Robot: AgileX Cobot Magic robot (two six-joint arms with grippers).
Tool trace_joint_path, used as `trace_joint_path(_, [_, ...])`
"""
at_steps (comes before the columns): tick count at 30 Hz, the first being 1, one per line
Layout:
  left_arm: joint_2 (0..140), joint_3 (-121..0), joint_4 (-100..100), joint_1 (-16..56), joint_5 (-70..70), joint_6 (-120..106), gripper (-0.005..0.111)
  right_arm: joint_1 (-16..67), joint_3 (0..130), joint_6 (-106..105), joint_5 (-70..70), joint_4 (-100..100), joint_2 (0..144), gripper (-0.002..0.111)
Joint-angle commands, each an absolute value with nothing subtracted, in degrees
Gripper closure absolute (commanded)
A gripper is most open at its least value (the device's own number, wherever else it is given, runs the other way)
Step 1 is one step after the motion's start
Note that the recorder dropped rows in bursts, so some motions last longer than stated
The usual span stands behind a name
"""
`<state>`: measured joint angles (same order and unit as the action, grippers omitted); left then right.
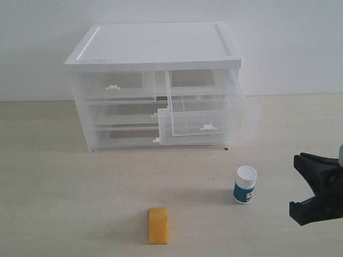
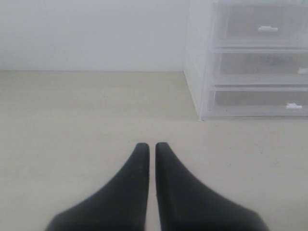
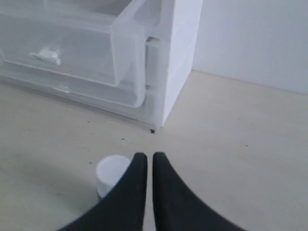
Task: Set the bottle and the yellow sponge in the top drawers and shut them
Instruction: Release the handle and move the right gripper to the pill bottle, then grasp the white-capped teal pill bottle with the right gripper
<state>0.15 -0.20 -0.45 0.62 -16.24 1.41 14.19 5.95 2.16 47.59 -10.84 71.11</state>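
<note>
The bottle [image 1: 245, 184], white-capped with a teal label, stands upright on the table in front of the cabinet's right side. Further forward and to its left lies the yellow sponge [image 1: 158, 225]. Of the top drawers, the right one [image 1: 206, 110] is pulled out and looks empty, and the left one [image 1: 113, 85] is pushed in. My right gripper [image 1: 321, 190] hangs at the right edge, apart from the bottle. The right wrist view shows that gripper [image 3: 146, 155] shut and empty, with the bottle [image 3: 111, 171] just beside its tips. My left gripper [image 2: 149, 144] is shut over bare table.
The white-topped cabinet [image 1: 155, 45] stands at the back against a white wall, with two full-width lower drawers [image 2: 260, 67] shut. The open drawer's front juts out over the table toward me. The pale table [image 1: 64, 187] stretches left of the sponge.
</note>
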Motion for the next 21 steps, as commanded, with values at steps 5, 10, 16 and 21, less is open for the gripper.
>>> trace_joint_path(5, [0.0,0.0,-0.4,0.5,-16.0,1.9,0.102,13.8,5.3,9.0,55.0,-18.0,81.2,0.03])
trace_joint_path(10, [0.0,0.0,-0.4,0.5,-16.0,1.9,0.102,13.8,6.8,10.3,58.0,-20.8,88.3,0.025])
trace_joint_path(16, [0.0,0.0,-0.4,0.5,-16.0,1.9,0.102,13.8,14.0,13.0,55.1,-22.5,95.9,0.025])
trace_joint_path(21, [0.0,0.0,-0.4,0.5,-16.1,1.9,0.102,13.8,20.0,13.0,50.7,-23.0,101.7,0.025])
